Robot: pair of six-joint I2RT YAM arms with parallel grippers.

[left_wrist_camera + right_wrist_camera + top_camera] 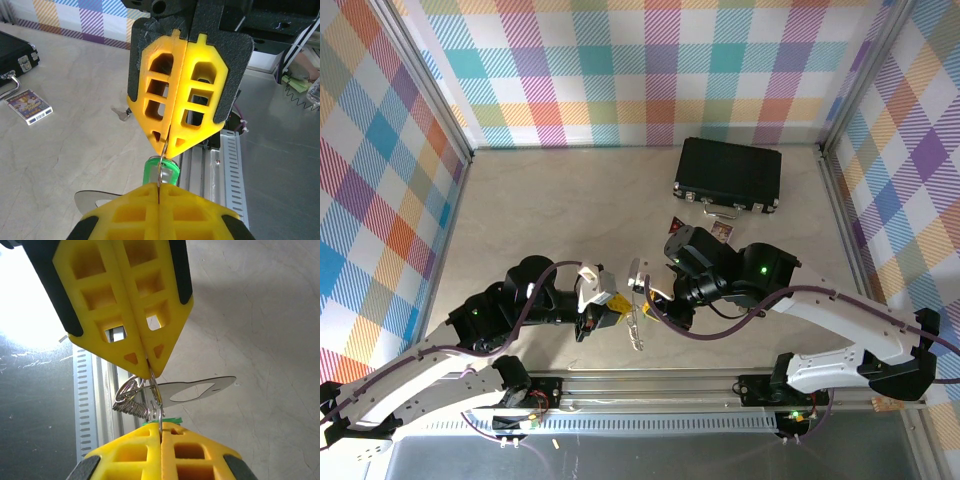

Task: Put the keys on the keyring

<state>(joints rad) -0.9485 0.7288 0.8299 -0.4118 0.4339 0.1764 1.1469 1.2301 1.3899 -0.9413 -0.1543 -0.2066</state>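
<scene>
Both pincers are clamped tight, tip to tip above the near edge of the table; the left gripper and the right gripper each pinch the thin wire of the keyring, with the green key right between them; threaded or not, I can't tell. The risk is plain: two arms tugging one fine loop could bend it or make it slip out, dropping the key. The second key lies on the table. The black case sits shut at the far side, contents hidden.
</scene>
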